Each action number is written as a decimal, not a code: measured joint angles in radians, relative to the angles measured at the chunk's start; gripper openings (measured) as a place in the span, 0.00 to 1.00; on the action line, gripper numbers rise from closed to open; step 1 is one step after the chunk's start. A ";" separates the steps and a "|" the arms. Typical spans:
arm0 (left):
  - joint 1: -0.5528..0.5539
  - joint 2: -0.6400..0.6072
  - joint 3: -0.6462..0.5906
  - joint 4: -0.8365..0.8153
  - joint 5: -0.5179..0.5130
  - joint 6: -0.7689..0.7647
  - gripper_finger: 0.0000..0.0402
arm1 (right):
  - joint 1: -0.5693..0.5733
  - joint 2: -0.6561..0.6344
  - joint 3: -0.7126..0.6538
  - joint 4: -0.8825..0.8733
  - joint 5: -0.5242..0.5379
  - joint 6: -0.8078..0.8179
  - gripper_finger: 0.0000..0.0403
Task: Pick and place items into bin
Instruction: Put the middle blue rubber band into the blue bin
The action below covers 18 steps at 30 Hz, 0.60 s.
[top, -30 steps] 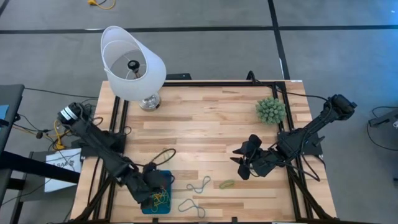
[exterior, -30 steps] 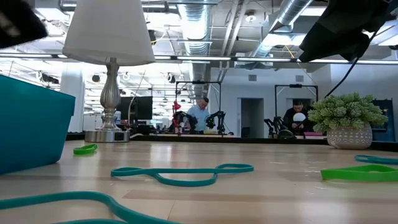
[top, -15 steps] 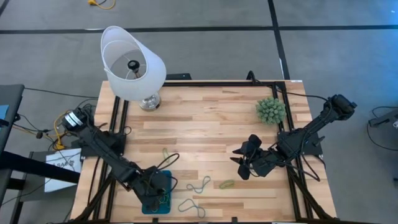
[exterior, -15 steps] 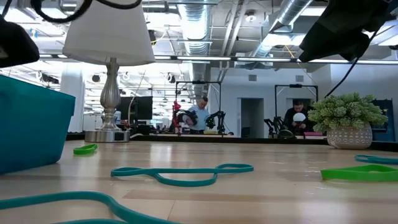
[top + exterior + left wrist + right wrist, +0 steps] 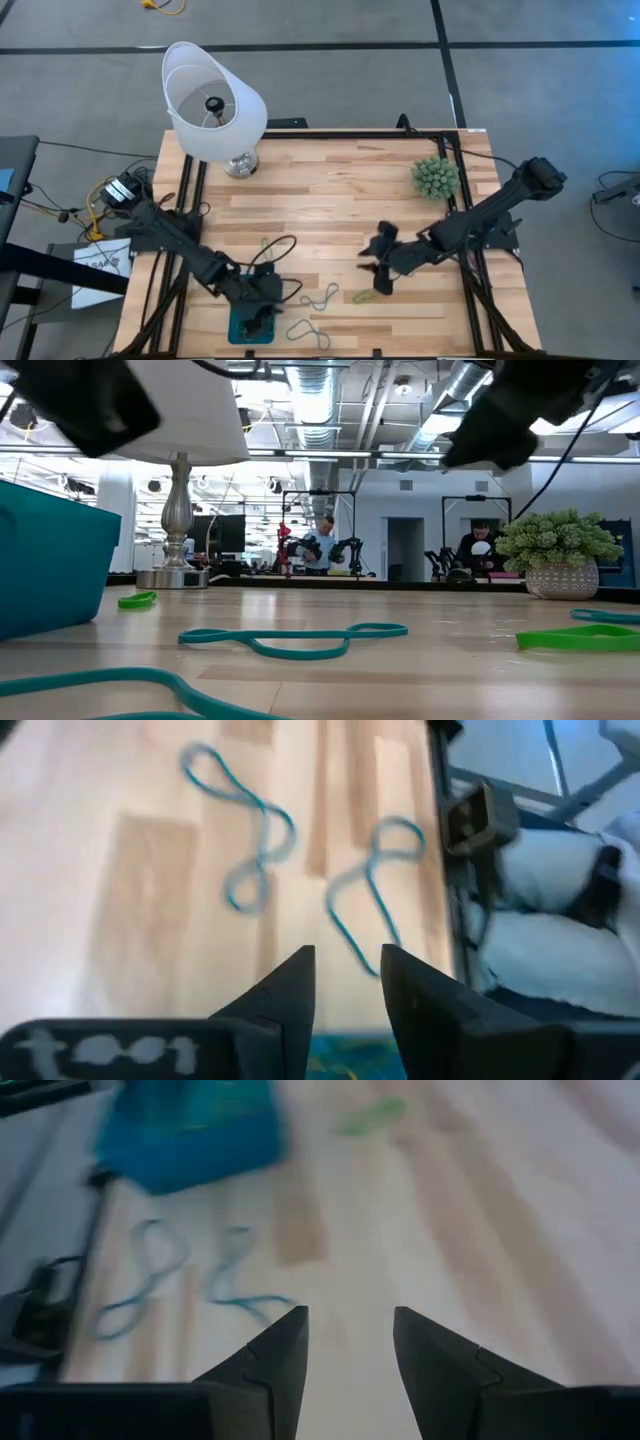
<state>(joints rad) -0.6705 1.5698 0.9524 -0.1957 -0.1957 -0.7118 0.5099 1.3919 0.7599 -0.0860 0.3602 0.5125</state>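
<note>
The teal bin stands near the table's front edge, left of centre. My left gripper hangs open above the bin's far right corner, with nothing between its fingers. Two grey-blue bands lie flat on the wood to the right of the bin. A green band lies further right. My right gripper hovers open just above and beyond that green band, pointing toward the bin.
A white lamp stands at the far left, and a spiky green plant ball at the far right. Another green band lies beyond the bin. Bare wood fills the table's middle. People work at benches in the room behind.
My left gripper has shifted slightly over the bin toward the table's right edge and has opened. My right gripper has come down toward the table's left and near edges, closer to the green band, rolling as it went. The bands on the table have not moved.
</note>
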 joint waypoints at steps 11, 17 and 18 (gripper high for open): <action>0.133 0.022 0.001 0.194 0.003 0.203 0.25 | 0.004 0.222 0.074 0.021 -0.104 0.013 0.35; 0.203 0.119 0.001 0.216 0.039 0.204 0.24 | -0.007 0.209 0.136 -0.296 -0.210 0.278 0.31; 0.211 0.141 0.000 0.227 0.055 0.207 0.24 | -0.001 0.204 0.139 -0.327 -0.216 0.299 0.30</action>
<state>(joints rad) -0.4593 1.7111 0.9527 0.0312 -0.1403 -0.5047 0.5091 1.5955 0.8984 -0.4129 0.1437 0.8114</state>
